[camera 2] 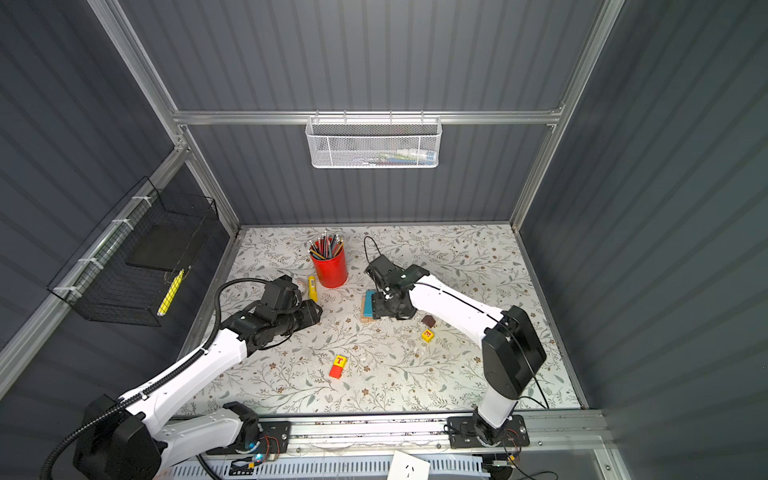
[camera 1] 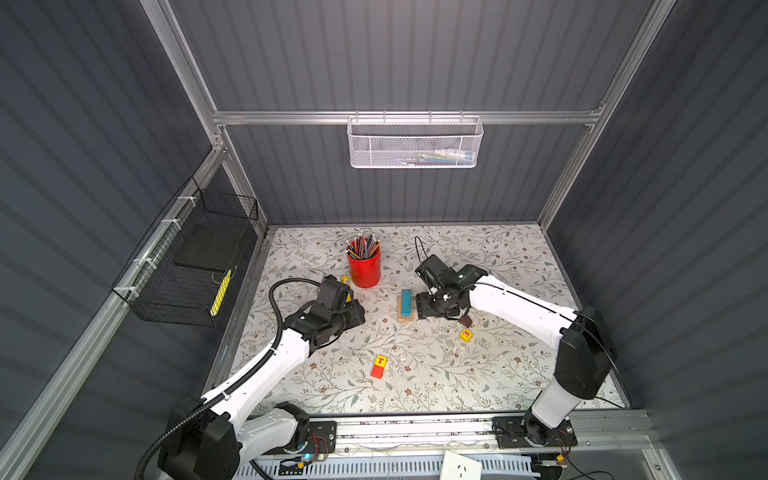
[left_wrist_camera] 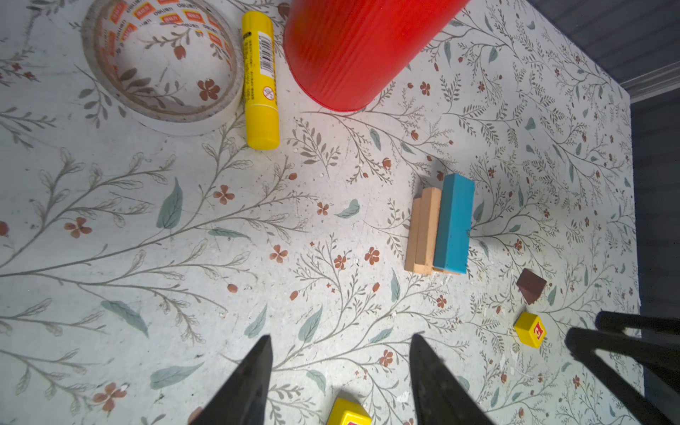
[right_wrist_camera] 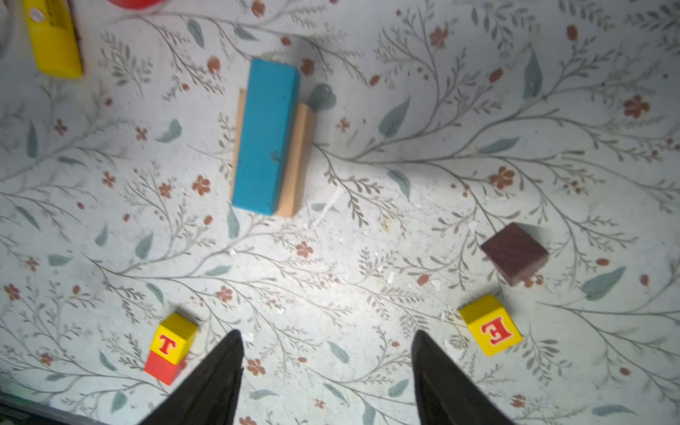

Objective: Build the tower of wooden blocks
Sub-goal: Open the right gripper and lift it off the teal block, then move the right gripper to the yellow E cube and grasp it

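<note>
Red letters are read on the yellow T cube [camera 1: 380,360], which touches a red cube [camera 1: 377,371] at the lower middle of the surface [camera 1: 519,374] in both top views, and on the yellow E cube [camera 1: 466,334] right of centre, just below a brown roof piece [camera 1: 465,320]. Pencils [camera 1: 363,245] are held in a red cup [camera 1: 365,270] at the upper middle, and a blue plank [camera 1: 406,300] is laid on tan planks [camera 1: 406,318] at the centre. The left hand [left_wrist_camera: 341,335] and right hand [right_wrist_camera: 326,331] are seen with fingers spread and nothing gripped.

A blue plank [right_wrist_camera: 265,136] lies flat atop stacked tan planks [right_wrist_camera: 298,162]; brown roof piece [right_wrist_camera: 514,254] nearby.
</note>
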Motion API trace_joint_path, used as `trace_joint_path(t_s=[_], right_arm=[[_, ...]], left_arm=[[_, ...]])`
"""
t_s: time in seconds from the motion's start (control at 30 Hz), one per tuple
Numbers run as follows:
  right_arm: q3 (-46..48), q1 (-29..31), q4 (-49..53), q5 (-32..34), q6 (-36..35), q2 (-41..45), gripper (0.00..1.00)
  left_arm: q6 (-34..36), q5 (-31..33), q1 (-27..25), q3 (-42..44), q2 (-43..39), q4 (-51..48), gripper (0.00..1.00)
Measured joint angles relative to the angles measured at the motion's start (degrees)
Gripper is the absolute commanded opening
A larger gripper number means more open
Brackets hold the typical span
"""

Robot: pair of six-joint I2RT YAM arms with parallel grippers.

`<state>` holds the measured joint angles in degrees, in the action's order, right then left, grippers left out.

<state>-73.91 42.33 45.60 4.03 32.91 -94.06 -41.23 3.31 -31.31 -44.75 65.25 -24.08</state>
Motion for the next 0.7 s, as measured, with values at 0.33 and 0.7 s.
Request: trace_joint_path(t_s=[0.33,0.7], right_arm=[[17.1,-9.6,-5.4,-3.8,-1.5,8.0,0.8],[21.2,-15.9,-11.3,-6.8,-5.1,7.4,0.84]], left_arm=[[-2.8,0.4,-8.7,0.0,3.1,4.1,0.61],[-4.9,2.4,-13.4,0.0,7.5,7.9,0.62]])
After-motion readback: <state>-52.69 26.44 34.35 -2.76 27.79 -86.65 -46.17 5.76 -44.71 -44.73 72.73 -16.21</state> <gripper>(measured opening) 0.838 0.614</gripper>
